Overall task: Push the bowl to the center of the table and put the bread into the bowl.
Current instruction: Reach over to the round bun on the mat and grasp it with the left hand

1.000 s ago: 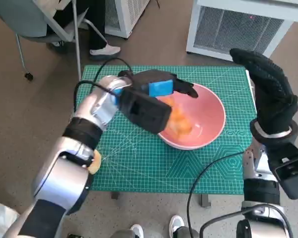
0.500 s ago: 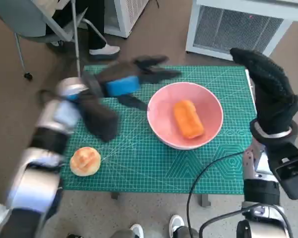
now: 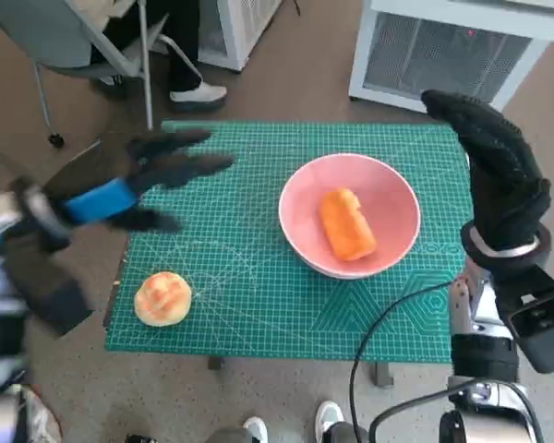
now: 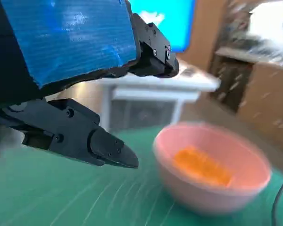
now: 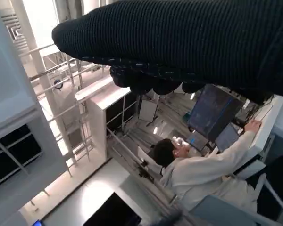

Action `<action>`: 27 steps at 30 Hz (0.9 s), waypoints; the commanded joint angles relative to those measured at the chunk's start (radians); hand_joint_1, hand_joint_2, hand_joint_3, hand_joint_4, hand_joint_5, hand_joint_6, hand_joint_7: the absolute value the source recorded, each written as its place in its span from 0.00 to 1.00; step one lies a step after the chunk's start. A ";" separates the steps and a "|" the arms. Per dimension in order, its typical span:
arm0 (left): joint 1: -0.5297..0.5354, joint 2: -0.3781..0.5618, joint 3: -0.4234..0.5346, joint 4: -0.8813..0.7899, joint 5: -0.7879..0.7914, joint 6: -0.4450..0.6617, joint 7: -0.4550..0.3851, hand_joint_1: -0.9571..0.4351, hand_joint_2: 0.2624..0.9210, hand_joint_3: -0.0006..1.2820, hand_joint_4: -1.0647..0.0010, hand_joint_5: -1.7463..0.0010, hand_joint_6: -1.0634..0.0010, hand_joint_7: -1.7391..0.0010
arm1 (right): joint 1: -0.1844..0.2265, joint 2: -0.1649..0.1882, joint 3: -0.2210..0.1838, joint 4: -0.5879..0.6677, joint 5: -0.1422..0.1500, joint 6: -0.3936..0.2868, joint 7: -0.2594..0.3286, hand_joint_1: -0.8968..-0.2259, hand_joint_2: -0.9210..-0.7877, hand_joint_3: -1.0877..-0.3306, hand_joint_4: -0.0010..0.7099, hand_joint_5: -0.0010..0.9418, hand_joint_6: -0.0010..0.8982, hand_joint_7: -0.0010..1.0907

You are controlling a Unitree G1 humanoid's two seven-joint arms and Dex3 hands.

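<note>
**Bread in the bowl, both hands clear of it**

The pink bowl (image 3: 349, 216) stands on the green cutting mat (image 3: 258, 295), right of the mat's middle. An orange, oblong piece of bread (image 3: 347, 223) lies inside it, on the bowl's floor. In the left wrist view the bowl (image 4: 212, 174) and the bread (image 4: 200, 165) appear blurred, beyond the black fingertips (image 4: 108, 150). A second, round bread roll (image 3: 162, 298) rests on the mat near its front left corner, well apart from the bowl.

The left hand (image 3: 148, 175), blue tape on its back, hangs above the mat's left edge; its fingers are spread and hold nothing. The right hand (image 3: 494, 175), in the black knitted glove, stands upright beside the table's right edge, near the bowl but not touching it, fingers together and nearly straight, empty. In the right wrist view the glove (image 5: 188, 42) spans the picture; a person (image 5: 203, 174) sits at a desk with screens behind.

A white grilled unit (image 3: 452, 55) stands on the floor beyond the table. A chair (image 3: 83, 46) and a person's shoe (image 3: 196, 93) show at the far left.
</note>
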 commanded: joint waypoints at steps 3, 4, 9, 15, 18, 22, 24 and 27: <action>0.144 0.084 0.062 -0.133 -0.010 0.080 -0.033 0.49 0.86 0.01 0.61 0.99 0.52 0.97 | 0.012 0.007 0.006 0.019 0.019 0.016 0.022 0.41 0.00 0.48 0.44 0.00 0.35 0.09; 0.165 0.093 0.070 -0.145 -0.004 0.088 -0.033 0.48 0.86 0.01 0.61 0.99 0.52 0.98 | 0.011 0.008 0.007 0.019 0.023 0.019 0.026 0.41 0.00 0.48 0.44 0.00 0.35 0.09; 0.243 0.120 0.098 -0.179 0.011 0.108 -0.034 0.51 0.87 0.00 0.62 1.00 0.53 0.98 | 0.007 0.012 0.011 0.018 0.045 0.032 0.048 0.42 0.00 0.48 0.44 0.00 0.35 0.09; 0.313 0.120 0.110 -0.205 0.018 0.136 -0.030 0.54 0.85 0.00 0.63 1.00 0.53 0.99 | 0.001 0.013 0.011 0.024 0.067 0.044 0.078 0.42 0.00 0.49 0.44 0.00 0.34 0.10; 0.333 0.109 0.102 -0.192 0.015 0.126 -0.030 0.54 0.85 0.00 0.63 1.00 0.53 0.99 | -0.003 0.015 0.008 0.029 0.072 0.047 0.089 0.42 0.00 0.49 0.44 0.00 0.34 0.10; 0.348 0.094 0.086 -0.173 0.005 0.116 -0.037 0.54 0.85 0.00 0.64 1.00 0.54 1.00 | -0.009 0.015 0.005 0.039 0.080 0.048 0.103 0.42 0.00 0.49 0.44 0.00 0.34 0.10; 0.353 0.086 0.077 -0.165 0.005 0.114 -0.040 0.54 0.85 0.00 0.64 1.00 0.54 1.00 | -0.011 0.015 0.004 0.042 0.081 0.047 0.107 0.42 0.00 0.49 0.44 0.00 0.34 0.10; 0.355 0.076 0.063 -0.154 0.012 0.115 -0.041 0.54 0.86 0.00 0.64 1.00 0.54 1.00 | -0.014 0.014 0.003 0.046 0.080 0.046 0.110 0.42 0.00 0.49 0.44 0.00 0.34 0.10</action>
